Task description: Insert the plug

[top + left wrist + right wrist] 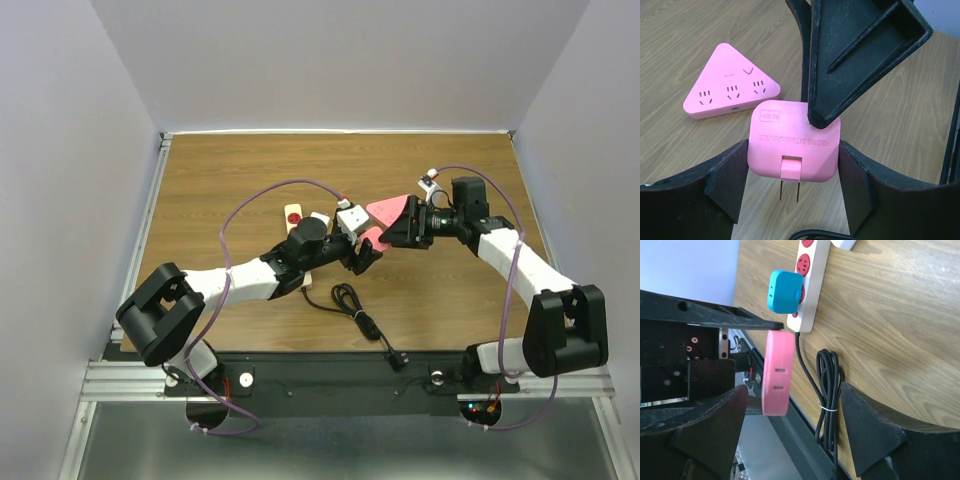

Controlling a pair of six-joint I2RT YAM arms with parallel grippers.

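Note:
My left gripper (365,252) (794,150) is shut on a pink square plug (790,135), its two prongs pointing down over the wooden table. The plug shows edge-on, with two slots, in the right wrist view (776,372). My right gripper (402,232) (795,425) is open, its fingers (870,432) on either side of the plug; one finger (855,55) lies against the plug's face. A pink triangular socket (730,87) (388,210) lies flat on the table just beyond.
A white power strip with red sockets (810,285) (293,215) lies under my left arm, with a blue adapter (785,290) plugged into it. Its black cable (827,390) (350,303) lies coiled near the table's front edge.

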